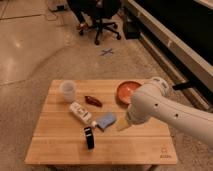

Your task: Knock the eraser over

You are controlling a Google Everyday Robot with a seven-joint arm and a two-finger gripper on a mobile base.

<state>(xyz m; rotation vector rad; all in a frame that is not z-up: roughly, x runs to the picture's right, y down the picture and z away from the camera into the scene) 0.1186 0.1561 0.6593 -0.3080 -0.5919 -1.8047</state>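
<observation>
The eraser (pixel 89 137), a small black block with a light band, sits on the wooden table (pixel 55 145) near the front, left of centre. I cannot tell whether it stands or lies. My gripper (pixel 122 124) hangs from the white arm (pixel 160 110) well above the table. It is to the right of the eraser and a little behind it, not touching it. A light-blue soft pad (pixel 106 120) lies between the two, close to the gripper's left side.
A white printed tube (pixel 81 112) lies just behind the eraser. A white cup (pixel 68 90), a small red-brown object (pixel 93 101) and an orange bowl (pixel 126 91) stand farther back. An office chair (pixel 100 15) stands on the floor beyond the table.
</observation>
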